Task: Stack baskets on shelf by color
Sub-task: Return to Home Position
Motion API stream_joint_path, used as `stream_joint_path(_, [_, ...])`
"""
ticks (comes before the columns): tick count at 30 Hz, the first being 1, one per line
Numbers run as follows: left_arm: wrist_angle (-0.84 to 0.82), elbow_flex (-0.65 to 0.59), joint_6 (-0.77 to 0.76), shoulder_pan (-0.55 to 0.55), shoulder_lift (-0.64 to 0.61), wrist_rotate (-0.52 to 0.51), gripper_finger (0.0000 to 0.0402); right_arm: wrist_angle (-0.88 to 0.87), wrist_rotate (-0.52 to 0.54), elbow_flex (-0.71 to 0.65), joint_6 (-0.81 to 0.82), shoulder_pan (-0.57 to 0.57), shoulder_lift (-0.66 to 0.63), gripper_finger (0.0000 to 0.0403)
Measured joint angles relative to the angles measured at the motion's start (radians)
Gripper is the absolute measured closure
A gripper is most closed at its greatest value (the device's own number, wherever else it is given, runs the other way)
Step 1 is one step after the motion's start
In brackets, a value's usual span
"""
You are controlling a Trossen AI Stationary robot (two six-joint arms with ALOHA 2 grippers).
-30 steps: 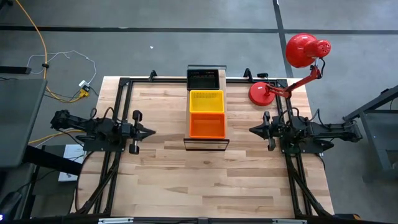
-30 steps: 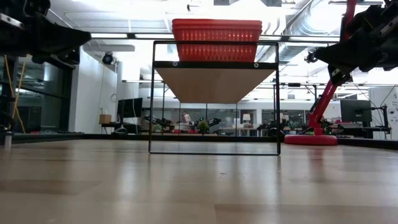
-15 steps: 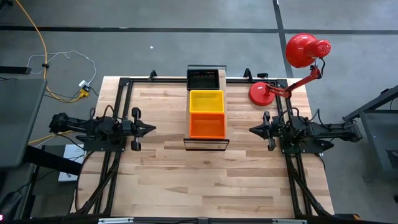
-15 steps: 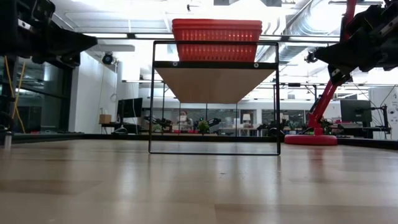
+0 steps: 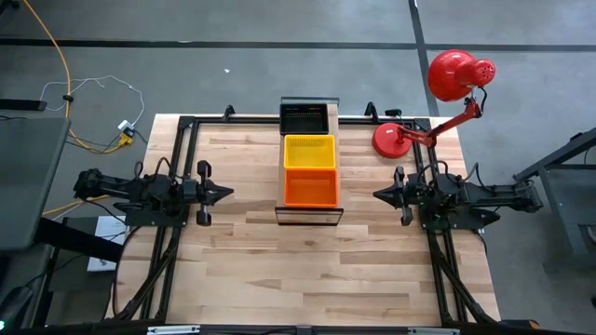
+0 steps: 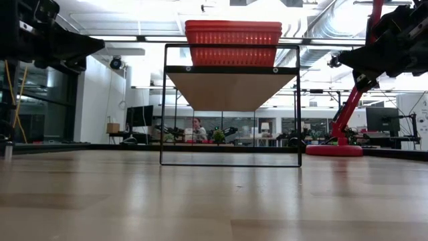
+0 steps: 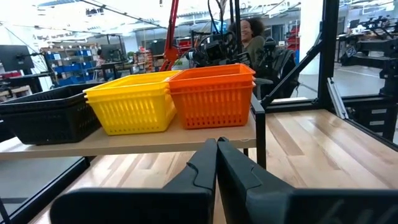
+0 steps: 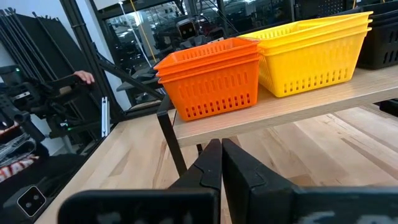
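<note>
The shelf (image 5: 308, 215) stands mid-table, its long light-wood top running from near to far. On it sit three stacks of baskets: orange (image 5: 310, 188) at the near end, yellow (image 5: 309, 151) in the middle, black (image 5: 304, 118) at the far end. The left wrist view shows orange (image 7: 211, 96), yellow (image 7: 130, 107) and black (image 7: 50, 119) side by side; the right wrist view shows orange (image 8: 211, 84) and yellow (image 8: 314, 56). My left gripper (image 5: 226, 194) hovers left of the shelf, shut and empty. My right gripper (image 5: 378, 194) hovers right of it, also shut and empty.
A red desk lamp (image 5: 453, 74) stands with its base (image 5: 391, 140) at the table's far right corner, its arm reaching over the edge. Bare tabletop lies between each gripper and the shelf and across the near half. A person (image 7: 249, 28) sits in the room beyond.
My left gripper has moved a little toward the table's far side. The baskets and my right arm have not moved.
</note>
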Motion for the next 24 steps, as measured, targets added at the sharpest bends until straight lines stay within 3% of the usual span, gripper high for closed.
stream_joint_path(24, [0.0,0.0,0.0,-0.022,0.0,0.0,0.0401,0.0,0.0,0.0,0.0,0.0,0.0,0.0403])
